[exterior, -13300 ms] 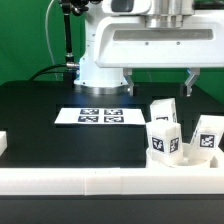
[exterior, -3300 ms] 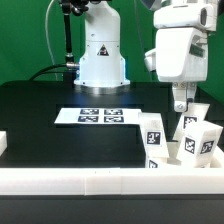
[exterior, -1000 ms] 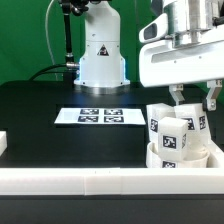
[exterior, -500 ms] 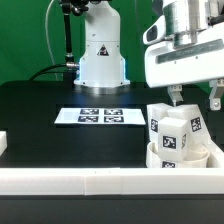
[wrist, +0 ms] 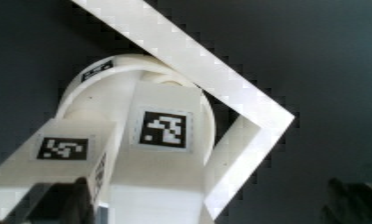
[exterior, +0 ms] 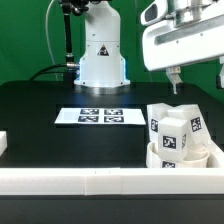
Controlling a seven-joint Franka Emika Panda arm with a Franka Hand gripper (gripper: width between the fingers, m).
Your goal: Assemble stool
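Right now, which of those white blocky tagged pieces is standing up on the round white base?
The front white blocky plastic leg, upright on the round white plastic seat, its tag facing the camera. Two other legs stand behind it, both in view.

black table (exterior: 40,135), marker board (exterior: 98,116), stool seat (exterior: 170,158), border rail (exterior: 70,179)

White plastic blocky stool legs (exterior: 172,135) at the exterior view's lower right bear black-and-white square tags; the flat white marker board (exterior: 98,116) lies on a black table (exterior: 40,110).
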